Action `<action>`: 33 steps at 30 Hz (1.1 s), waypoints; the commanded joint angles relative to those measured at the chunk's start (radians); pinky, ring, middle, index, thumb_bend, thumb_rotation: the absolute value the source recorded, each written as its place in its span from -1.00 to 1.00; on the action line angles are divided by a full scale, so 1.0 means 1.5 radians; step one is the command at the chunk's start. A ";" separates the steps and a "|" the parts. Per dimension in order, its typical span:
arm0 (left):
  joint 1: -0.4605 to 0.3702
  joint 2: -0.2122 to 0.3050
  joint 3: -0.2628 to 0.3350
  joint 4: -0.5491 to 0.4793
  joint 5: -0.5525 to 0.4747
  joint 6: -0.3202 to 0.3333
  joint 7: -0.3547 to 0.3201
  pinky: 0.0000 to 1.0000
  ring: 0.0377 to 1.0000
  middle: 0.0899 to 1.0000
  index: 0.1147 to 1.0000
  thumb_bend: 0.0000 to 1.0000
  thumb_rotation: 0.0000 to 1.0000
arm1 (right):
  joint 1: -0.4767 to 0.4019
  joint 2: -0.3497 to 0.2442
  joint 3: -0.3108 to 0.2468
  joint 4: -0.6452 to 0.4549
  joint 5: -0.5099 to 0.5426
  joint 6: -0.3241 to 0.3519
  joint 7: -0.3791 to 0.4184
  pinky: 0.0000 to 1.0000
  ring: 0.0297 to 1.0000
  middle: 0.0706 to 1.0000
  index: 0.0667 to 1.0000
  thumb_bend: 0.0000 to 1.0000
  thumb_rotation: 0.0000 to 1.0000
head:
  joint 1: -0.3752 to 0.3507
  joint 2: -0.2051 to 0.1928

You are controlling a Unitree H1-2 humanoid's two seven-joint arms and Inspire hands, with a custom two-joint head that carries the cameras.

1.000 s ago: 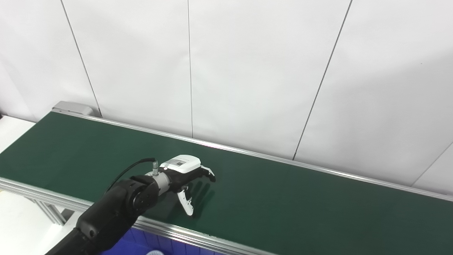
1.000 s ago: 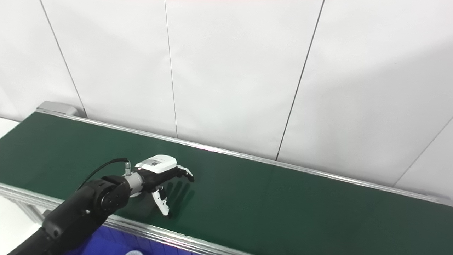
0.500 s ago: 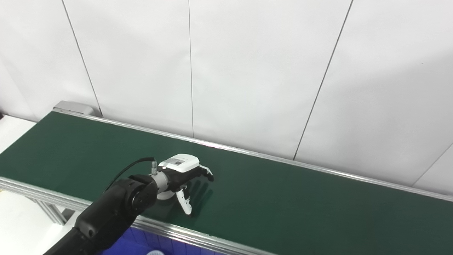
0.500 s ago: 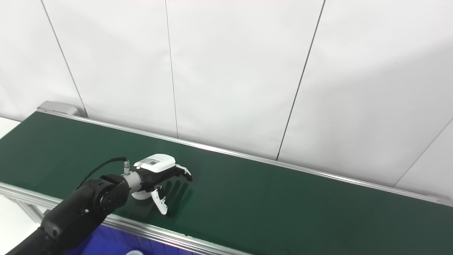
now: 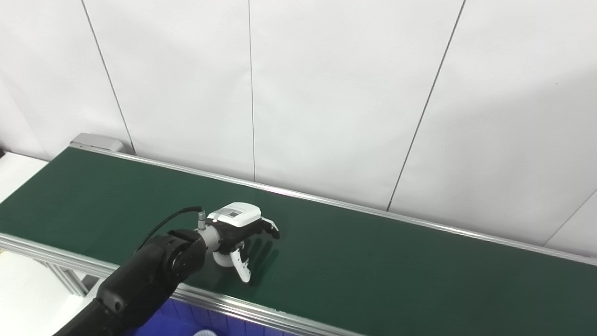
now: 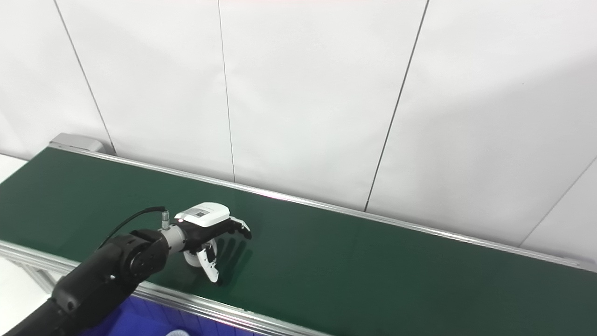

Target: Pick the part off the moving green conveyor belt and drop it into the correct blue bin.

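Part (image 5: 224, 259): small white round piece lying on the belt, under the heel of the left hand — partly hidden by the hand, so its full shape cannot be told.
Belt (image 5: 373, 261): dark green, running from far left to near right across both views; bare apart from the part and the hand's shadow.
Left hand (image 5: 242, 233): reaching over the belt's near-left stretch, white cover on its back facing up, palm down, its heel over the part.
Fingers (image 5: 268, 227): dark, pointing right and curved down, spread a little apart, tips just above the belt.
Thumb (image 6: 210, 269): white, angled down toward the near rail, tip at or just above the belt, just right of the part.
Grasp: fingers and thumb apart, not yet around the part — whether any of them touches the part cannot be told.
Left arm (image 5: 140, 284): black, coming in from the bottom left and crossing the near rail; a black cable loops up to a plug at the wrist.
Right hand: out of both views.
Near rail (image 5: 280, 317): silver, edging the belt's near side.
Far rail (image 5: 419, 224): silver, against the wall.
Bin (image 5: 186, 322): blue, only a strip showing below the near rail at the bottom edge, with something pale inside, too cut off to name.
Wall (image 5: 326, 93): white panels with thin dark seams, behind the belt.
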 commanded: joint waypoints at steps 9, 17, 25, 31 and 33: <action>-0.003 0.018 -0.007 -0.023 0.029 -0.014 0.012 0.39 0.50 0.60 0.50 0.84 -0.97 | 0.002 0.003 -0.002 -0.023 0.003 -0.033 0.000 0.55 0.62 0.67 0.90 -0.61 0.93 | -0.001 0.003; 0.003 0.018 -0.016 -0.014 0.045 -0.039 0.030 0.34 0.47 0.56 0.48 0.88 -0.98 | 0.005 0.003 -0.001 -0.027 -0.001 -0.033 -0.002 0.55 0.62 0.68 0.90 -0.61 0.88 | -0.003 0.005; 0.005 0.018 -0.016 -0.010 0.056 -0.049 0.045 0.34 0.45 0.55 0.45 0.85 -1.00 | 0.005 0.003 -0.001 -0.027 0.001 -0.033 0.000 0.55 0.62 0.68 0.89 -0.57 0.89 | -0.002 0.006; 0.006 0.017 -0.008 -0.001 0.062 -0.081 0.098 0.14 0.08 0.22 0.31 0.31 -1.00 | 0.004 0.003 -0.002 -0.026 0.003 -0.033 0.000 0.55 0.62 0.68 0.89 -0.56 0.88 | -0.003 0.006; 0.006 0.013 -0.004 0.014 0.063 -0.096 0.131 0.03 -0.16 -0.04 0.07 0.05 -1.00 | 0.004 0.004 -0.003 -0.026 0.005 -0.033 0.002 0.55 0.62 0.68 0.88 -0.57 0.87 | -0.003 0.006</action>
